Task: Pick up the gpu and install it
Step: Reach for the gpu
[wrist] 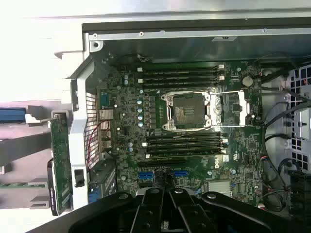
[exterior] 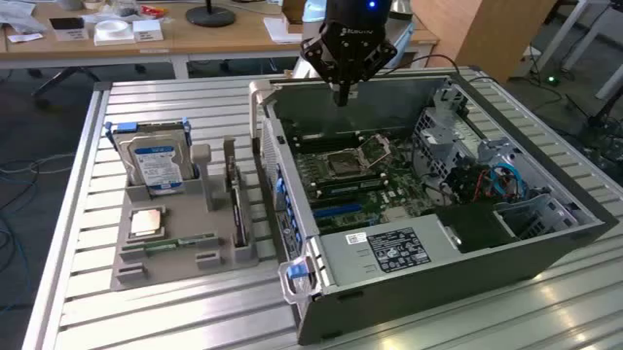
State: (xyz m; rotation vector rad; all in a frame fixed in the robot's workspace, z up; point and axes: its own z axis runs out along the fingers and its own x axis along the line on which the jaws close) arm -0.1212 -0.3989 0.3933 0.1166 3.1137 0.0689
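Slatted aluminium table (exterior: 175,321). Nearest on it, an open PC case (exterior: 438,288) lying on its side, motherboard (exterior: 351,175) facing up. On the exterior view's left, a grey holder (exterior: 165,266) with CPU (exterior: 146,221), RAM stick (exterior: 180,242) and, at its far end, an upright hard drive (exterior: 156,164). Cluttered wooden desk (exterior: 195,40) behind. Arm drops in from above with the gripper (exterior: 341,98) pointing straight down over the far part of the case interior, clear of the board, fingers pinched together, holding nothing. gpu (exterior: 236,204) stands on its long edge in the holder's slot just beside the case wall, long axis running near-to-far along that wall, well apart from the gripper
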